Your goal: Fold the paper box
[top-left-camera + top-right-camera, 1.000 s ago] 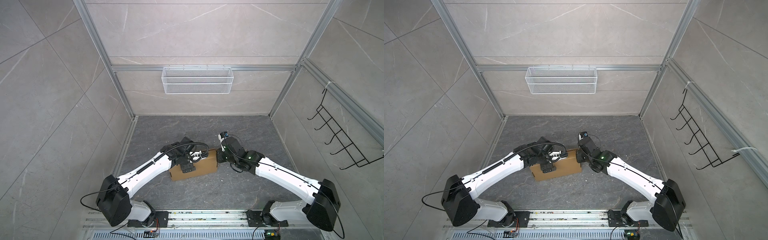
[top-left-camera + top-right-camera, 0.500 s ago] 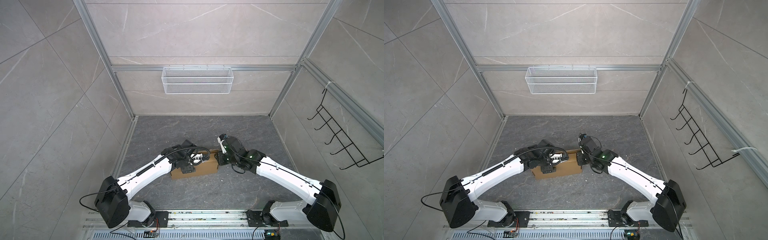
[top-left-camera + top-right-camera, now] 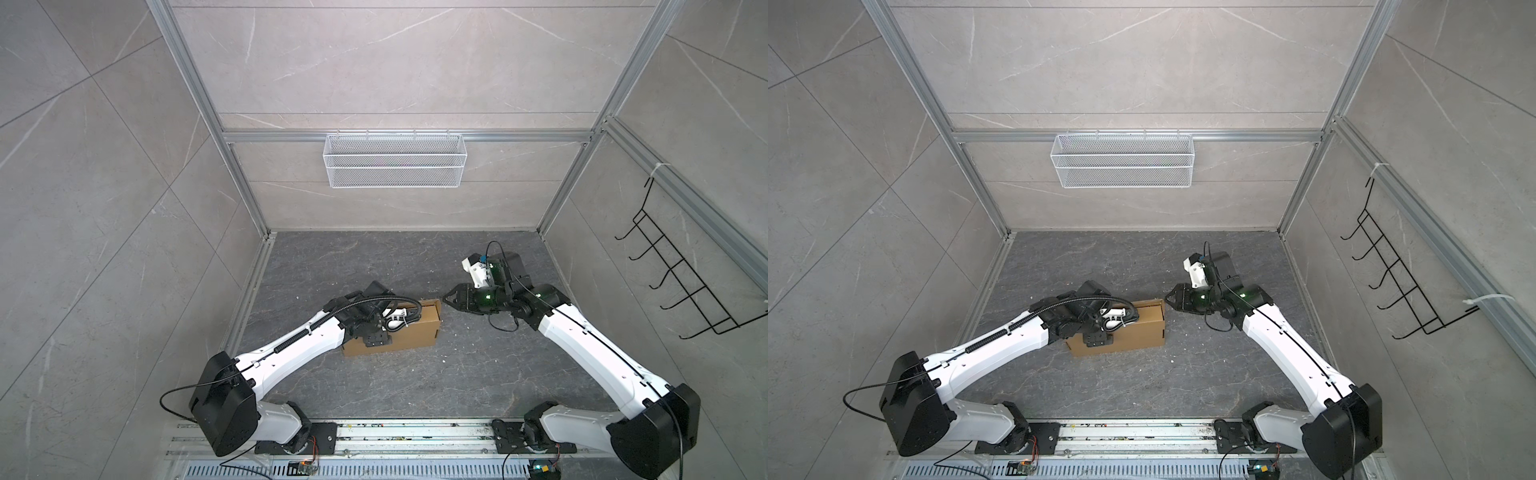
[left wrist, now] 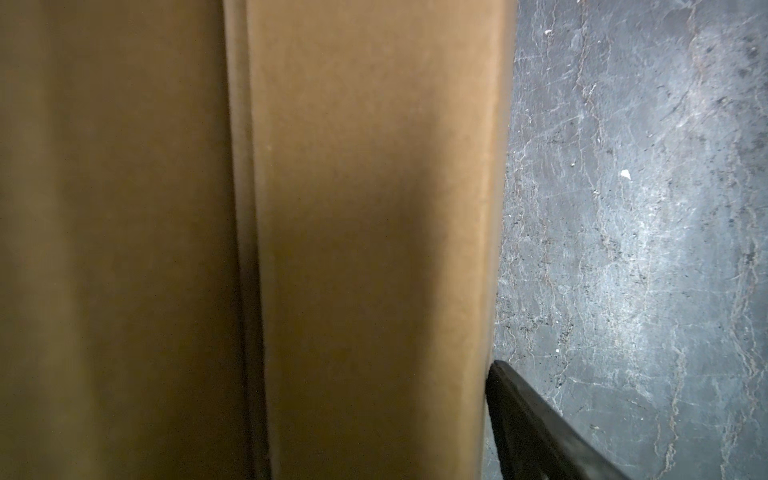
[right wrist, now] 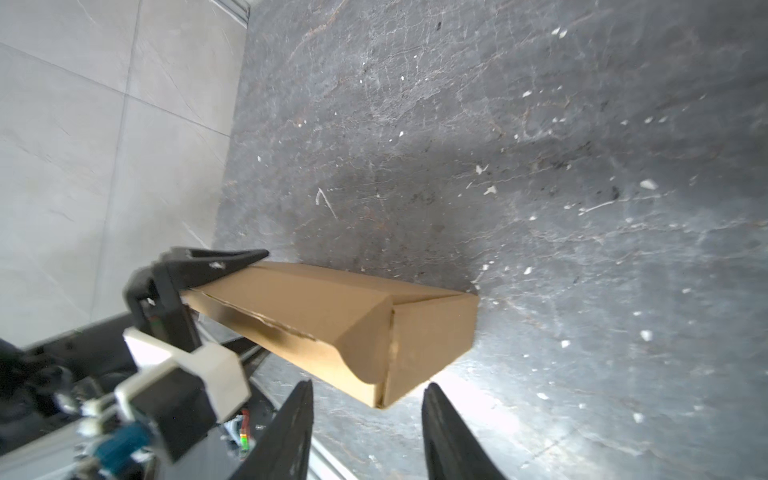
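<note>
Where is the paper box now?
In both top views the paper box is on the floor, left of centre, under the left gripper, the right gripper just beyond its right end.

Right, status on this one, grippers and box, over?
Left gripper spread wide across the box, grip unclear. Right gripper open, just off the box's end. Box looks closed, resting on the floor. Left arm's cable loops over its top.

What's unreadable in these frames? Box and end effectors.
Left end effector grip on the paper box: in both top views its own wrist covers the jaws; left wrist view shows one finger, cut by the edge.
Box end under the left arm: hidden in both top views.
Box creases: blurred in left wrist view, too close.
</note>
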Controlling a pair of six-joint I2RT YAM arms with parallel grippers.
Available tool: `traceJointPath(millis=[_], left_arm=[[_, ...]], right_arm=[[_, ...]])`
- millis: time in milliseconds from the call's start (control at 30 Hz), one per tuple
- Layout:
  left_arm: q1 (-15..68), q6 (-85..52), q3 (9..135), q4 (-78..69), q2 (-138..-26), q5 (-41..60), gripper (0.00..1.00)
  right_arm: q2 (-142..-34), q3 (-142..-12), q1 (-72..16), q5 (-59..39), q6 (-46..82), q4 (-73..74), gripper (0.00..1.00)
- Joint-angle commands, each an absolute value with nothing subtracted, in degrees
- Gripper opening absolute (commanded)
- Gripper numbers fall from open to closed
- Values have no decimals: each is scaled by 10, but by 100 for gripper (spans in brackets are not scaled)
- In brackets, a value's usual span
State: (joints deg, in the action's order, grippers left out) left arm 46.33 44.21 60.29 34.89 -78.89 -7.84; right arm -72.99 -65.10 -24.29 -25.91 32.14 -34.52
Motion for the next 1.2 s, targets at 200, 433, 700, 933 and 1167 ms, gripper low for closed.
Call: traceJointPath(millis=[200, 433, 700, 933, 1167], left_arm=[[481, 463, 578, 328, -776, -105, 80], [487, 464, 578, 323, -778, -112, 80], [495, 458, 576, 320, -791, -113, 77], [513, 450, 576, 319, -807, -126, 60], [516, 447, 578, 316, -809, -133, 59]], right_arm=[[-799, -658, -229, -351, 516, -286, 53], [-805, -638, -233, -361, 554, -263, 53], [-800, -598, -237, -343, 540, -269, 43], [-806, -578, -237, -340, 534, -257, 33], [-807, -570, -236, -337, 524, -248, 29]])
